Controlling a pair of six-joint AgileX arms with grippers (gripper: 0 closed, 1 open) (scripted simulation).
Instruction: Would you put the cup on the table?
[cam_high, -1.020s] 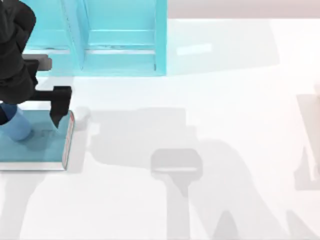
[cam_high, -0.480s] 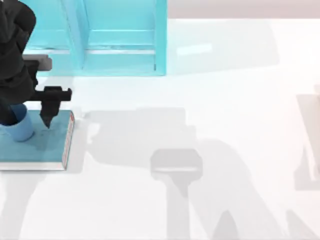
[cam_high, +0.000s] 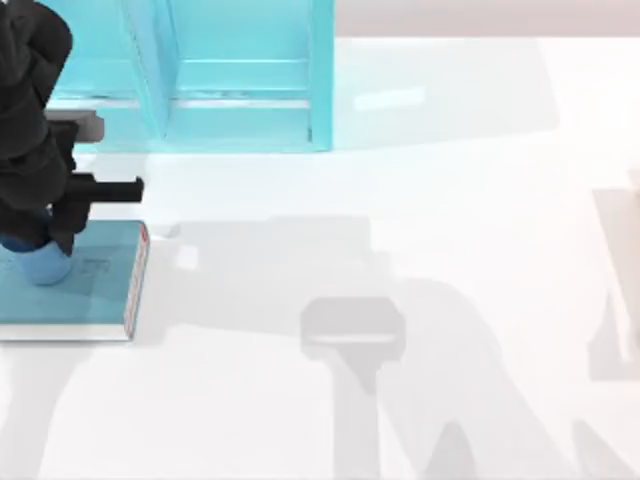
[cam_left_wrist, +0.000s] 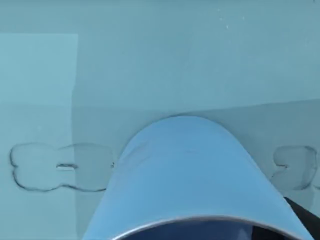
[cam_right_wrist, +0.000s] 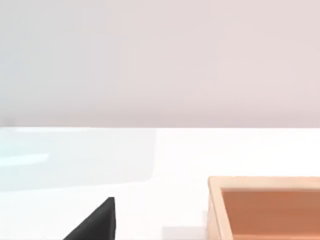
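The small blue cup (cam_high: 42, 264) stands upright on a teal book (cam_high: 100, 285) at the left edge of the white table (cam_high: 450, 200). My left gripper (cam_high: 38, 246) reaches down over the cup, its fingers pressed against the cup's sides, shut on it. The black arm hides the cup's upper part in the top view. The left wrist view shows the cup (cam_left_wrist: 190, 170) up close, rim nearest the camera, with the book cover (cam_left_wrist: 150, 65) beneath it. One dark finger (cam_right_wrist: 95, 222) of my right gripper appears in the right wrist view, above the table.
A light-blue shelf cabinet (cam_high: 240, 90) stands at the back left, just behind the book. An orange-brown wooden box (cam_right_wrist: 265, 205) sits on the table in the right wrist view. Bare white surface stretches to the right of the book.
The left gripper's visible finger has swung leftward from the book's right edge to the cup's side, closing on the cup. The cup shifted slightly to the right; the book stayed in place.
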